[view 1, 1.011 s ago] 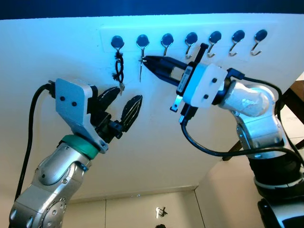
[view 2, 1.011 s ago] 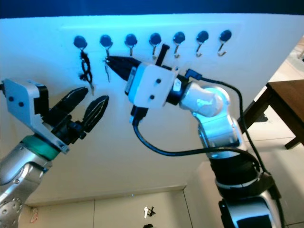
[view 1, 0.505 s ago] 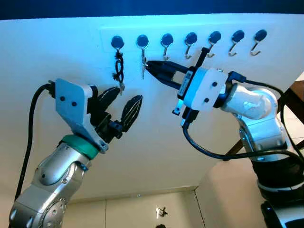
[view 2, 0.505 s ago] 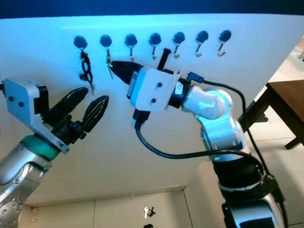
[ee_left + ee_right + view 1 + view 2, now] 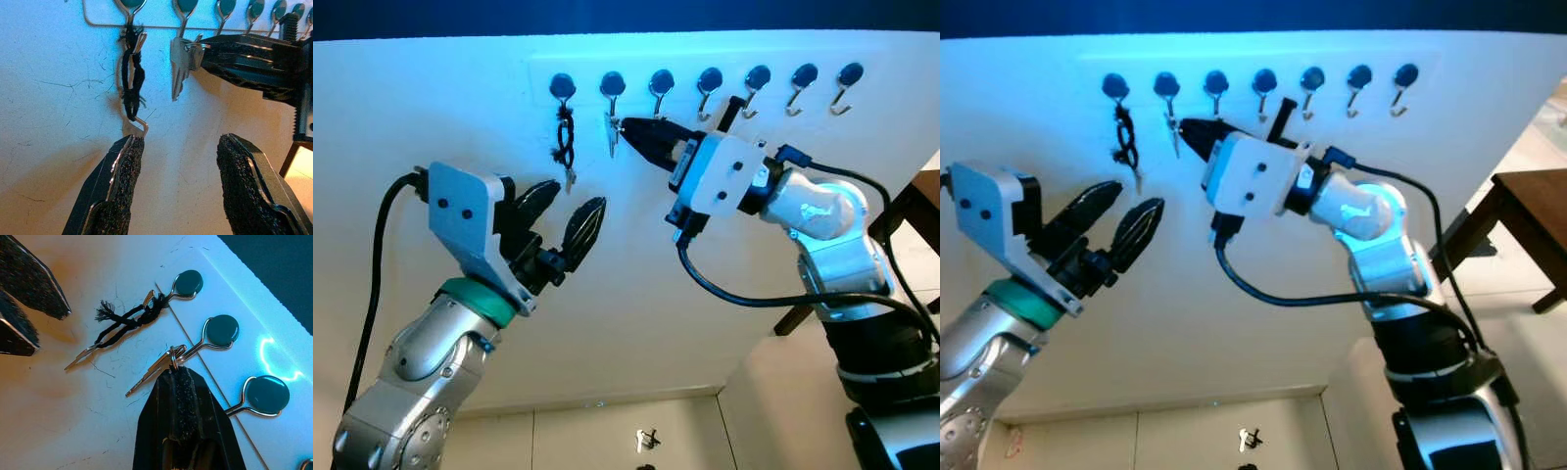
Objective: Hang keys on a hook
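While the right gripper [image 5: 625, 128] pinches the ring of a silver metal key [image 5: 151, 373] at the second round-capped wire hook [image 5: 612, 87], no writing is legible. The left gripper [image 5: 563, 217] hangs spread below a black-corded key [image 5: 566, 147] on the first hook [image 5: 562, 89].

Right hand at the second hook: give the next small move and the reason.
Probably open the right hand and back off a little. Its fingers are shut on the key, whose ring appears to sit over the second hook, so the key may hang by itself once freed. The left hand waits open below the black cord on the first hook.
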You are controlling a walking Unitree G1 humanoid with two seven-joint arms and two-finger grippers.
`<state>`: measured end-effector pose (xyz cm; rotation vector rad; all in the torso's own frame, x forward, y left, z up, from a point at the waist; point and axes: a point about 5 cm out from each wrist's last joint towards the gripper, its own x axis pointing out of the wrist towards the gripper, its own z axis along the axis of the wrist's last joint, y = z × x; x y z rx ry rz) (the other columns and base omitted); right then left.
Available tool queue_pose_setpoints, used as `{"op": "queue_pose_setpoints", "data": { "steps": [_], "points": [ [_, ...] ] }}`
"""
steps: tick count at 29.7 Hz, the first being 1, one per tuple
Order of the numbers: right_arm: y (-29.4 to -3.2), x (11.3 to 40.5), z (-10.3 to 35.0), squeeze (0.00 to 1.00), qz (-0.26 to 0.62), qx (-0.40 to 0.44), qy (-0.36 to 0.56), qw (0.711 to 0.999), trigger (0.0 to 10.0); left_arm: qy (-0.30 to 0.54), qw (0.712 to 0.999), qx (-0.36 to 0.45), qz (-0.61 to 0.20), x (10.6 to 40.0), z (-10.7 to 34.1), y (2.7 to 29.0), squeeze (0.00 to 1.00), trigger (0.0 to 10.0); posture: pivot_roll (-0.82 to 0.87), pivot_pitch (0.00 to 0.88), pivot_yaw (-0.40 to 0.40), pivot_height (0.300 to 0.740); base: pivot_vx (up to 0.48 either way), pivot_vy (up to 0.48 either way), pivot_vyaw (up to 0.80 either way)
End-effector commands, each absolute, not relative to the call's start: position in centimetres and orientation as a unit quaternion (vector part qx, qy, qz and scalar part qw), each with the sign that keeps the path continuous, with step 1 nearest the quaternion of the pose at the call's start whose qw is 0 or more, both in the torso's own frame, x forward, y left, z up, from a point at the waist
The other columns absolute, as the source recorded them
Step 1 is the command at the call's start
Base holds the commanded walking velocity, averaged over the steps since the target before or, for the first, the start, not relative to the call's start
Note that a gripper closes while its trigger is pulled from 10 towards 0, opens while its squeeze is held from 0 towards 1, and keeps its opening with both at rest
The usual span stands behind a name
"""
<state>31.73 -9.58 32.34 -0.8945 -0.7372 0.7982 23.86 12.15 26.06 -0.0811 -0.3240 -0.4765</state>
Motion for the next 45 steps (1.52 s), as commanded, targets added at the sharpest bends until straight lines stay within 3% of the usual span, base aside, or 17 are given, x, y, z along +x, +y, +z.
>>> {"op": "queue_pose_setpoints", "data": {
  "steps": [1, 9, 10, 16, 17, 24, 29, 35, 41, 45],
  "points": [
    [-9.9, 32.4, 32.1, 0.00, 0.353, -0.408, -0.320, 0.779, 10.0, -0.154, 0.958, -0.041, -0.236, 23.8, 26.0, 12.2, 0.00, 10.0, -0.06, 0.082, 0.093, 0.740, 0.000, 0.000, 0.00],
    [-9.4, 32.0, 31.7, 0.00, 0.379, -0.382, -0.320, 0.780, 10.0, -0.153, 0.959, -0.042, -0.236, 23.7, 26.0, 12.2, 0.00, 10.0, -0.06, 0.088, 0.095, 0.740, 0.000, 0.000, 0.00],
    [-9.4, 32.0, 31.8, 1.00, 0.377, -0.382, -0.322, 0.780, 10.0, -0.153, 0.959, -0.042, -0.237, 23.7, 26.0, 12.2, 0.00, 10.0, -0.06, 0.089, 0.096, 0.740, 0.000, 0.000, 0.00],
    [-9.3, 32.1, 31.9, 1.00, 0.374, -0.382, -0.326, 0.780, 10.0, -0.152, 0.959, -0.042, -0.237, 23.7, 26.0, 12.1, 0.00, 10.0, -0.06, 0.089, 0.096, 0.740, 0.000, 0.000, 0.00],
    [-9.2, 31.9, 32.2, 0.00, 0.371, -0.381, -0.337, 0.777, 10.0, -0.151, 0.959, -0.041, -0.237, 23.7, 25.9, 12.1, 0.00, 10.0, -0.06, 0.091, 0.098, 0.740, 0.000, 0.000, 0.00],
    [-9.1, 31.3, 32.9, 0.00, 0.370, -0.377, -0.356, 0.771, 10.0, -0.150, 0.959, -0.041, -0.238, 23.7, 25.9, 12.1, 0.00, 10.0, -0.06, 0.091, 0.098, 0.740, 0.000, 0.000, 0.00],
    [-9.5, 29.5, 34.1, 0.00, 0.413, -0.297, -0.377, 0.774, 10.0, -0.149, 0.959, -0.041, -0.239, 23.6, 25.9, 12.1, 0.00, 10.0, -0.06, 0.093, 0.100, 0.740, 0.000, 0.000, 0.00],
    [-10.4, 30.0, 35.4, 0.00, 0.360, -0.293, -0.406, 0.787, 10.0, -0.146, 0.958, -0.043, -0.243, 23.7, 25.8, 11.9, 0.00, 10.0, -0.07, 0.096, 0.105, 0.740, 0.000, 0.000, 0.00],
    [-9.9, 30.0, 34.9, 0.00, 0.373, -0.295, -0.399, 0.784, 10.0, -0.147, 0.958, -0.042, -0.243, 23.7, 25.9, 12.0, 0.00, 10.0, -0.06, 0.093, 0.103, 0.740, 0.000, 0.000, 0.00],
    [-8.7, 29.1, 32.8, 0.00, 0.425, -0.276, -0.366, 0.780, 10.0, -0.145, 0.959, -0.041, -0.241, 23.6, 25.8, 12.1, 0.00, 10.0, -0.06, 0.092, 0.099, 0.740, 0.000, 0.000, 0.00]
  ]
}}
